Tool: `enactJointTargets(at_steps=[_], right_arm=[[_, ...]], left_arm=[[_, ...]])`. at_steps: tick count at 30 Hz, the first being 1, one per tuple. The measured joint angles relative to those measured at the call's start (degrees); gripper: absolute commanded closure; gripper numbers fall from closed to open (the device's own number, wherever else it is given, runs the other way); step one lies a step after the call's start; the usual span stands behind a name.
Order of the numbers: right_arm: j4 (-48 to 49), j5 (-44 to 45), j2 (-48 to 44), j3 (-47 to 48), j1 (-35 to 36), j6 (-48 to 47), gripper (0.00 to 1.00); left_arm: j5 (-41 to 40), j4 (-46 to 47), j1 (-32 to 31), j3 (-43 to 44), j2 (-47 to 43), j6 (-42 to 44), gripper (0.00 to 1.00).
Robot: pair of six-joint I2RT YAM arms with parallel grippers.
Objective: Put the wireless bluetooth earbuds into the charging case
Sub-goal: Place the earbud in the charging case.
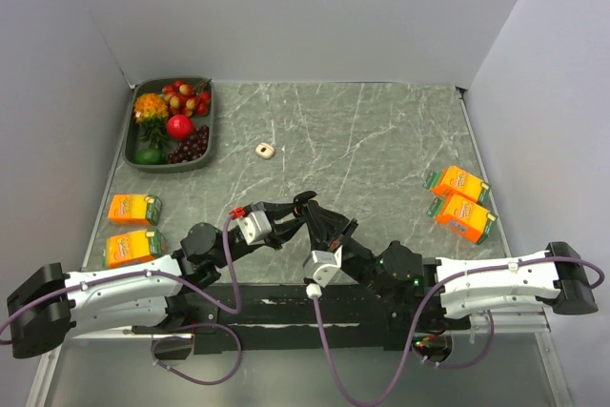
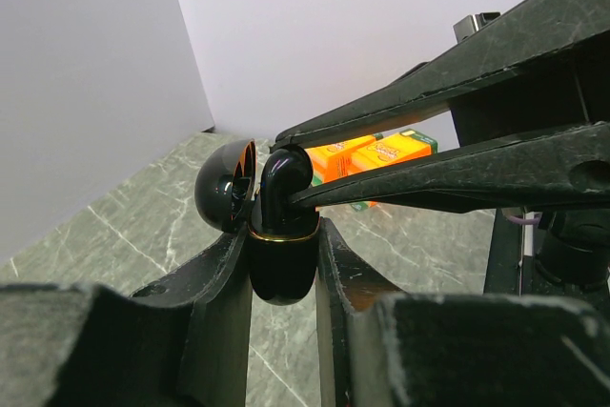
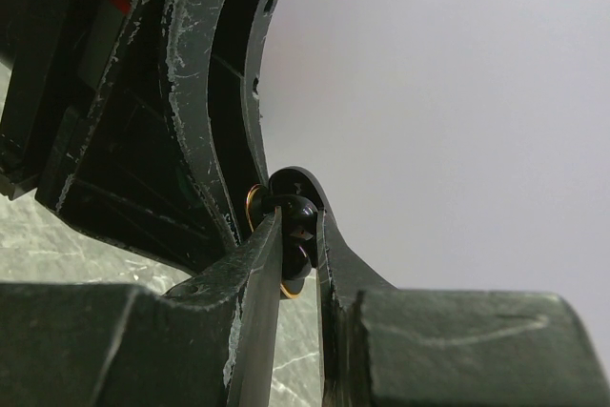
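My left gripper (image 2: 283,245) is shut on the charging case (image 2: 282,269), a glossy black box with a gold rim, held above the table with its lid (image 2: 223,188) swung open to the left. My right gripper (image 3: 298,221) is shut on one black earbud (image 3: 305,209). In the left wrist view, this earbud (image 2: 284,176) sits at the case's open mouth, between the right arm's fingers (image 2: 448,178). The other earbud does not show. In the top view, both grippers, left (image 1: 294,211) and right (image 1: 315,216), meet at the near middle of the table.
A dark tray (image 1: 206,145) of fruit stands at the back left, with a beige ring (image 1: 265,150) to its right. Two orange cartons (image 1: 133,209) lie at the left edge and two more orange cartons (image 1: 459,199) at the right.
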Motion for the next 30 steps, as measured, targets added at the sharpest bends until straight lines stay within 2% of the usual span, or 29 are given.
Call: enactJointTargets(at_steps=[18, 26, 30], right_arm=[[-0.94, 0.02, -0.17, 0.46, 0.00, 1.36, 0.75], [-0.98, -0.22, -0.42, 0.46, 0.04, 1.49, 0.83], [-1.11, -0.39, -0.72, 0.46, 0.17, 1.51, 0.84]], left_arm=[[-0.22, 0.04, -0.07, 0.00, 0.00, 0.00, 0.99], [-0.59, 0.22, -0.17, 0.00, 0.02, 0.02, 0.99], [-0.63, 0.50, -0.28, 0.00, 0.07, 0.04, 0.99]])
